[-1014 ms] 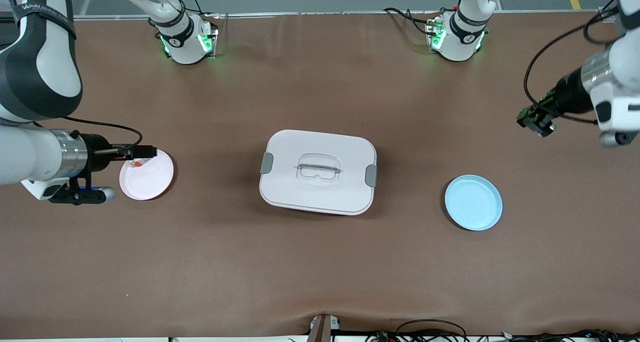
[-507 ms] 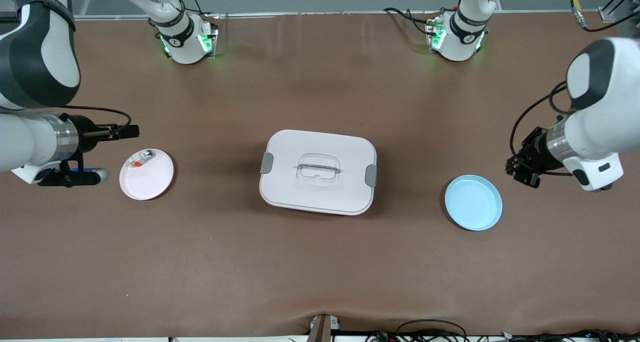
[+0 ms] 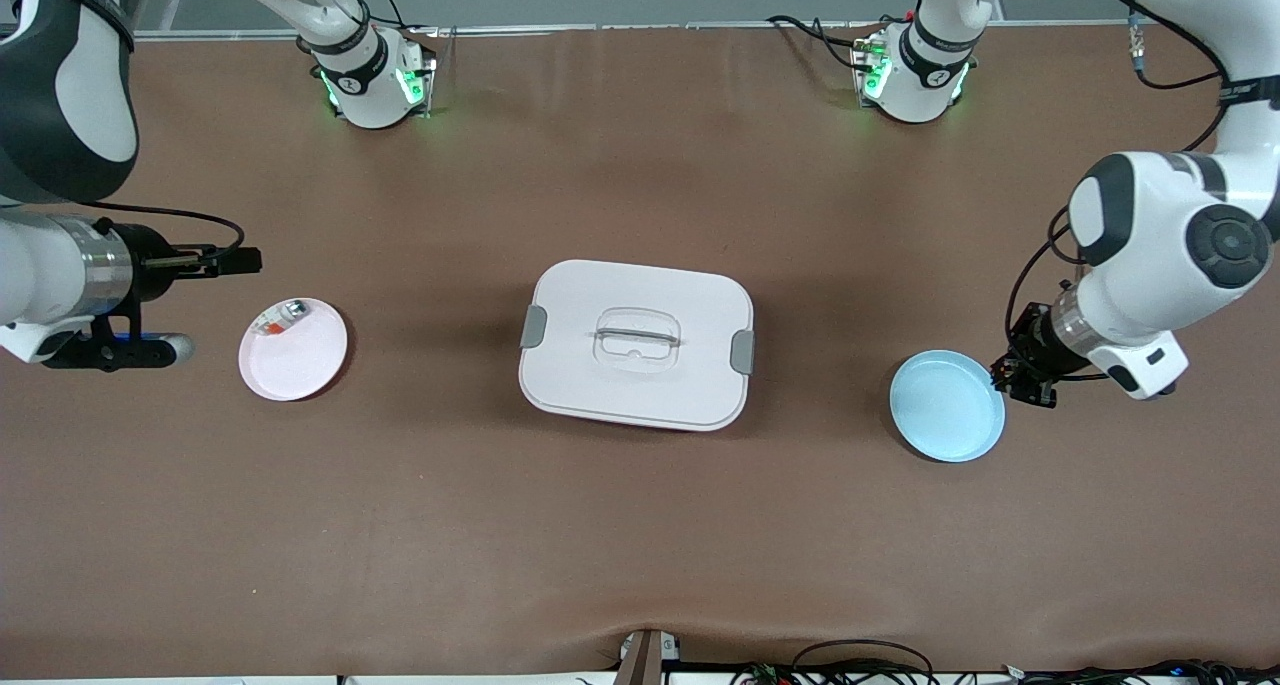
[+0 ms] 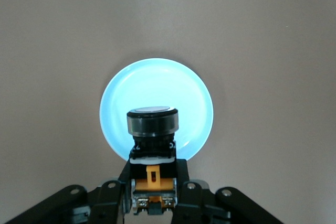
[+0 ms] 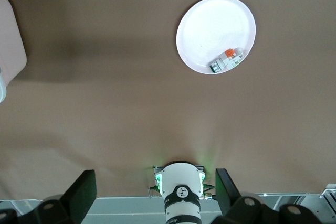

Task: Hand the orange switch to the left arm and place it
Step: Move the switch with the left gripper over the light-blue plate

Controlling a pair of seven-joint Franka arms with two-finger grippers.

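The orange switch, black with a round head and an orange body, is clamped between the jaws of my left gripper. It hangs at the rim of the blue plate toward the left arm's end of the table; the left wrist view shows that plate just under the switch's head. My right gripper is open and holds nothing, over bare table beside the pink plate. The box, white with grey side latches, stands shut mid-table between the two plates.
A small silvery item with red lies on the pink plate, also seen in the right wrist view as the item. Both arm bases stand along the table's edge farthest from the front camera. Cables run along the nearest edge.
My left arm has swung down with the switch from high over the table's end to the blue plate's rim. My right gripper has drawn back off the pink plate.
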